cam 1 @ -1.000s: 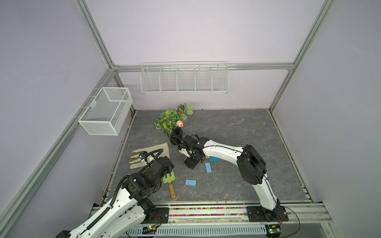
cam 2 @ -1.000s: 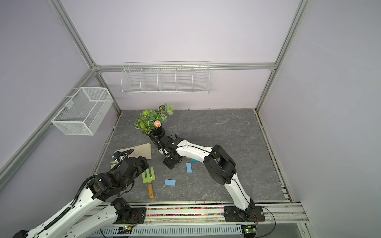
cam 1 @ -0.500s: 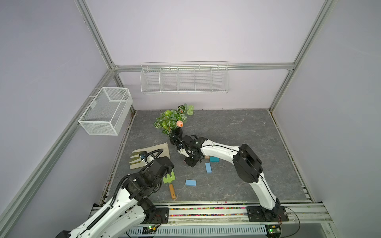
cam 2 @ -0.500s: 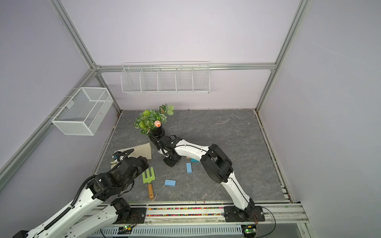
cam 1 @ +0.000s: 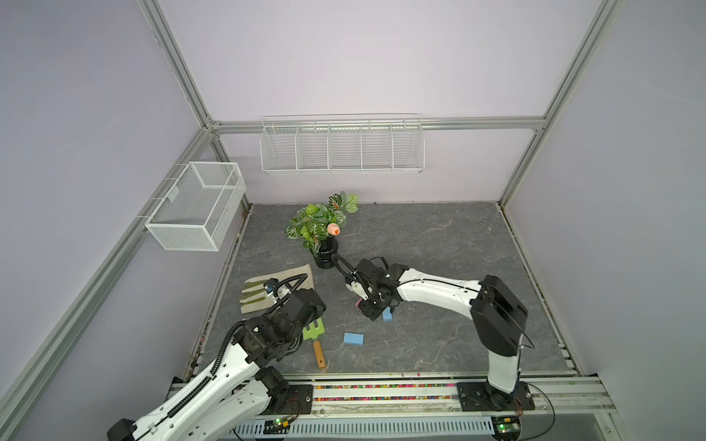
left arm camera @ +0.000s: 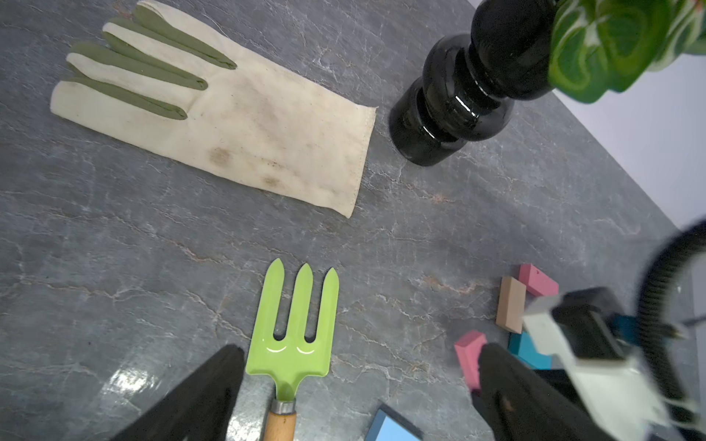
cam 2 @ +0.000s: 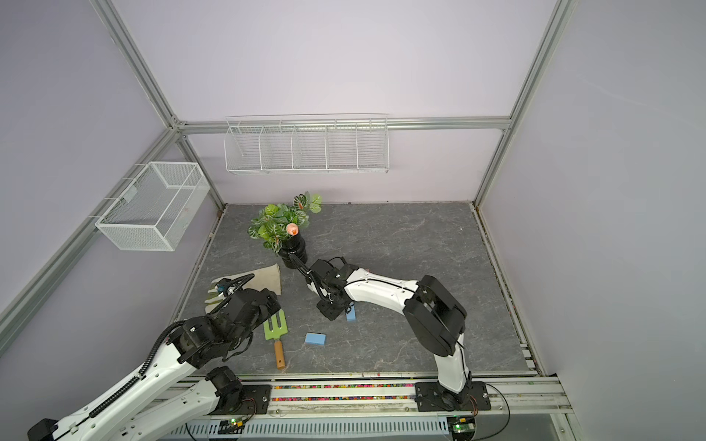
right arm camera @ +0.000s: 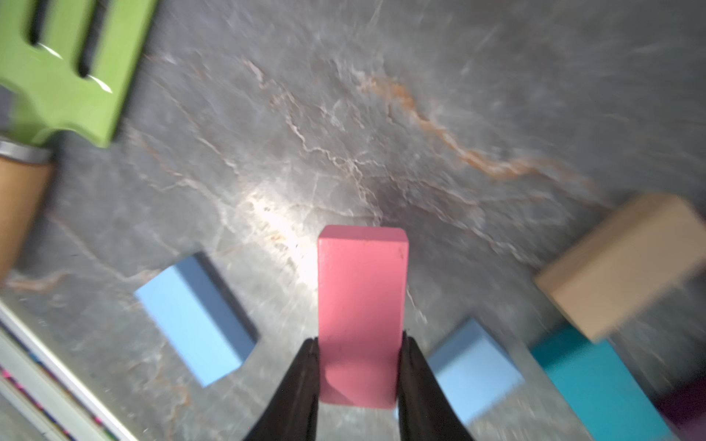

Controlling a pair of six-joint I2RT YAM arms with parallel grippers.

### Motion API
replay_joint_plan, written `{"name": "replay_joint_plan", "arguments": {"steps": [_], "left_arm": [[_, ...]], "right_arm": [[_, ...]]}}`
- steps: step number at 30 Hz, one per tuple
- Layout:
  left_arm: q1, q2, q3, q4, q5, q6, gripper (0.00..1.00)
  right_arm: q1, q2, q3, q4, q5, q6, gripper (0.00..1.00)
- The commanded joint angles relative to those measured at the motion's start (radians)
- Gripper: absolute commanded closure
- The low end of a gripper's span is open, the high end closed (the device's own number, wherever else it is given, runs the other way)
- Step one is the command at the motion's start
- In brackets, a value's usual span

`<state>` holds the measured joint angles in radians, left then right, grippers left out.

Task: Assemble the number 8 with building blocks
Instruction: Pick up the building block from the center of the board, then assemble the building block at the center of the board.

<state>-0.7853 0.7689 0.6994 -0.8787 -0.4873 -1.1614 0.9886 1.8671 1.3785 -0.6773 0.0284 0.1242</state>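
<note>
My right gripper (right arm camera: 359, 343) is shut on one end of a pink brick (right arm camera: 363, 305), low over the table; whether the brick touches the table I cannot tell. Around it lie two light blue bricks (right arm camera: 195, 317) (right arm camera: 470, 366), a teal brick (right arm camera: 596, 385), a tan brick (right arm camera: 626, 267) and a dark purple brick (right arm camera: 687, 412). In the left wrist view a second pink brick (left arm camera: 536, 280) lies against the tan brick (left arm camera: 511, 304). My left gripper (left arm camera: 363, 382) hangs open over the green fork (left arm camera: 294, 336), holding nothing. Both top views show the right gripper (cam 1: 368, 307) (cam 2: 329, 310) at mid-table.
A black vase (cam 1: 324, 256) with a leafy plant stands just behind the right gripper. A cream glove (cam 1: 279, 284) lies at the left. The green fork (cam 1: 315, 336) lies near a loose light blue brick (cam 1: 353, 338). Wire baskets (cam 1: 196, 206) (cam 1: 342, 145) hang on the walls.
The right gripper has closed on the pink brick and shifted slightly toward the front of the table. The left arm has not moved.
</note>
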Motion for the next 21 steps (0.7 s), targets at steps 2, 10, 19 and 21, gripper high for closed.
{"name": "replay_joint_plan", "arguments": {"steps": [2,10,19,21], "left_arm": [[0.004,0.063,0.028,0.047,0.039,0.056,0.0],[-0.015,0.275,0.104,0.102,0.182,0.136,0.0],[-0.052,0.305,0.121,0.139,0.191,0.155,0.0],[-0.052,0.309,0.12,0.147,0.196,0.158,0.0]], "right_arm": [[0.021,-0.146,-0.059,-0.011,0.181,0.221,0.93],[-0.049,-0.298,-0.332,0.015,0.176,0.569,0.93],[-0.128,-0.387,-0.559,0.053,0.217,0.606,0.93],[-0.142,-0.387,-0.561,0.045,0.214,0.598,0.93]]}}
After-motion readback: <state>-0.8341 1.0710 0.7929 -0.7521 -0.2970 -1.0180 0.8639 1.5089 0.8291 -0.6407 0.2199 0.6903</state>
